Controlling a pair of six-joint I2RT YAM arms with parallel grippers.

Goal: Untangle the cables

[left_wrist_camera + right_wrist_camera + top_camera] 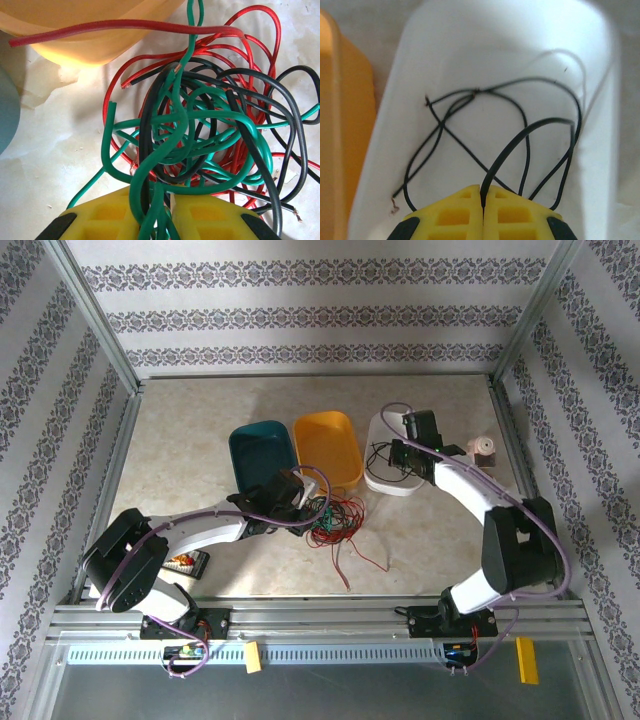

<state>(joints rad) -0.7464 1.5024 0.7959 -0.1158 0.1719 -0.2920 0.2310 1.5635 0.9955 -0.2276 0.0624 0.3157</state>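
Sorting step: one black cable is out, and the knot is not yet opened.
My right claw (483, 200) is pressed together on a black cable (535, 124) above the white tray (470, 40); next I should drop it there. My left claw (155, 207) stands narrow around green strands (137, 195) of the tangle of cables (200, 140), beside the orange tray (100, 40). Whether it truly pinches I cannot tell, and the inner crossings are hard to read.

left white arm (200, 530) angled inward, yellow-fingered left gripper (155, 200) nipping thin green wires (172, 130); right white arm (470, 485) reaching forward, right gripper (483, 192) clamped on thin black wire (520, 137).
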